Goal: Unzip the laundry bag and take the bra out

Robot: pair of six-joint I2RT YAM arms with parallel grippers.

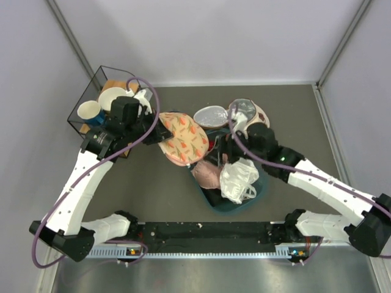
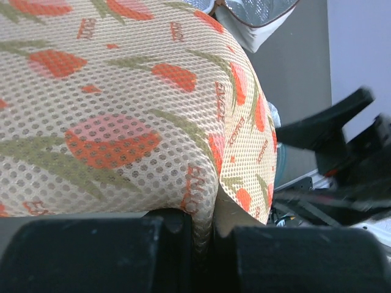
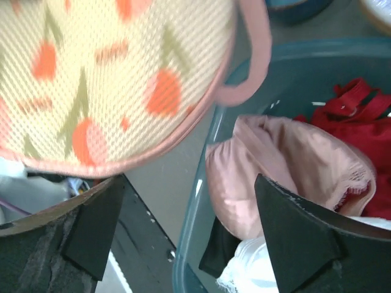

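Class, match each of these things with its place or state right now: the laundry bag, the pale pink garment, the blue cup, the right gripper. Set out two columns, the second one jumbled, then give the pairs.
Column A
1. laundry bag
2. pale pink garment
3. blue cup
4. right gripper

Column B
a. inside the clear box at the far left
b. open, holding nothing
c. pinched in the shut left gripper
d. lying in the teal basin

Pairs: 1-c; 2-d; 3-a; 4-b
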